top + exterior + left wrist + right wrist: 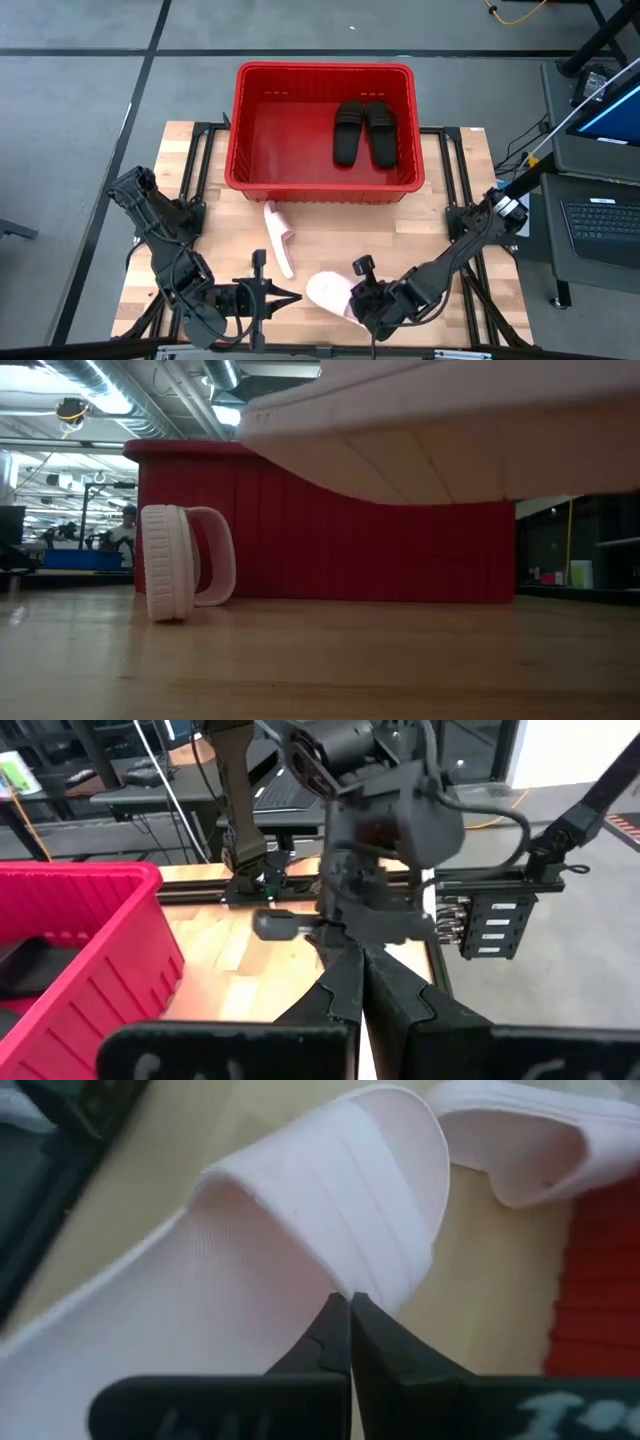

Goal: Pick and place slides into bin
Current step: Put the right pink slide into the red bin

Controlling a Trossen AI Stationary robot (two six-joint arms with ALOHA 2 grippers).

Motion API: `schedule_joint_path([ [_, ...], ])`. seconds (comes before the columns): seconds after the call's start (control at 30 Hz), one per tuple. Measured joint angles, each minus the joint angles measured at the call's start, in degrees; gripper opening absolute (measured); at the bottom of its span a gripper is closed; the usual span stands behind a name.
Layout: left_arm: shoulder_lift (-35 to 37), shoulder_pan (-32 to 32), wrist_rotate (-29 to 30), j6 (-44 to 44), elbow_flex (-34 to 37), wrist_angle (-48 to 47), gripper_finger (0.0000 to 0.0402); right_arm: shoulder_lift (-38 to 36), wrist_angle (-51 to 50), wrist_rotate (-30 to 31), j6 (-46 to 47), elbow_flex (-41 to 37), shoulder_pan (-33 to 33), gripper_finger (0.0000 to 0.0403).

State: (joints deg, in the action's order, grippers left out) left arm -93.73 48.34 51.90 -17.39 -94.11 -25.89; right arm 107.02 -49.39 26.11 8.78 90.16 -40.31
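Left gripper [290,297] waits with fingers shut and empty at the table's near edge. One pink sandal [279,238] lies on its side just before the red bin [240,130], where both black sandals [365,131] already rest. Right gripper [350,1312] is pinched on the other pink sandal's strap [370,1210], probably to lift it binward.

Grey floor [80,90] with dark seams; laptop [608,222] on side desk; ceiling ducts [190,390] overhead.
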Motion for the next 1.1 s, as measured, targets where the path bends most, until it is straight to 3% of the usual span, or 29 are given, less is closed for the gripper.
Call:
schedule_joint_path([
  [0.3,0.02,0.0,1.05,0.15,0.0,2.95,0.0006,0.0,-15.18,8.14,2.5,9.98,1.37,0.0],
  [0.63,0.02,-0.75,2.81,0.45,0.0,3.46,0.0007,-0.07,-20.21,12.85,3.6,22.42,1.71,0.0],
  [1.1,0.04,-0.87,9.47,15.64,0.0,14.75,0.0004,-0.09,-23.47,18.71,4.19,28.31,6.21,0.0],
])
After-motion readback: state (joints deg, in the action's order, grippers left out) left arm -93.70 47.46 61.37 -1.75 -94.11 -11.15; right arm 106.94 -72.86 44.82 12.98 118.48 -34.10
